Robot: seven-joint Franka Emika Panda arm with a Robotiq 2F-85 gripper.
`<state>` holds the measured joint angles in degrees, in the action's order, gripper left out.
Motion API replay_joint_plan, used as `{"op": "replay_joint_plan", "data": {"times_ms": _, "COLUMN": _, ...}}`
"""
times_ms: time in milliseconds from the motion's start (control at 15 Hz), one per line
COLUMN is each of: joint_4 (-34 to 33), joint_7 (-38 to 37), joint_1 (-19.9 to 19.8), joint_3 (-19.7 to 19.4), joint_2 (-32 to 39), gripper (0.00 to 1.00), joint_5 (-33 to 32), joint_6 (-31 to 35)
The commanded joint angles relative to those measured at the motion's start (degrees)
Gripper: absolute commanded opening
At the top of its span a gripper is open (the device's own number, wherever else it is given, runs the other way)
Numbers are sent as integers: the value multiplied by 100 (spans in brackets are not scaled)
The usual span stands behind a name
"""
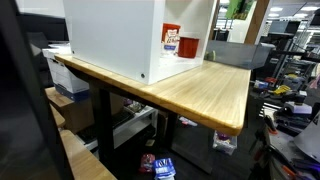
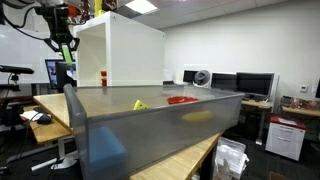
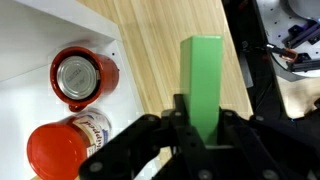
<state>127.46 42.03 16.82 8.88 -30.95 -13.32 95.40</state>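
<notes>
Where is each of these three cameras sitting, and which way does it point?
Exterior view: low beside the wooden table, looking along it at the white box; the gripper just shows at the top edge, right of centre.
Exterior view: behind a grey bin, facing the white box; the gripper shows top left.
Wrist view: on the wrist, looking down past the gripper, shut on a green block, at a red mug and red-lidded jar.
Shared: both exterior views show the white box; all three show the wooden table.
</notes>
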Motion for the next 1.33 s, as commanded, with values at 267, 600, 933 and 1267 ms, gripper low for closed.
{"op": "replay_joint_plan", "data": {"times_ms": 267, "joint_4": -908, "joint_7": -289, "joint_1": -29, "joint_3": -163, "joint_2": -41, "gripper": 6, "joint_5": 301, "joint_6": -1114}}
{"op": "replay_joint_plan", "data": {"times_ms": 600, "joint_4": -1629, "joint_7": -562, "joint_1": -113, "joint_3": -257, "joint_2": 32, "gripper": 6, "joint_5": 282, "joint_6": -1568}}
{"op": "replay_joint_plan", "data": {"times_ms": 933, "joint_4": -2452, "joint_7": -842, "joint_1": -246, "joint_3": -310, "joint_2": 197, "gripper": 6, "joint_5": 151, "joint_6": -1945}}
{"op": "replay_joint_plan", "data": {"times_ms": 1267, "joint_4": -3496, "joint_7": -676, "joint_1": -325, "joint_3": -249, "joint_2": 566, "gripper": 6, "joint_5": -272, "joint_6": -2256}}
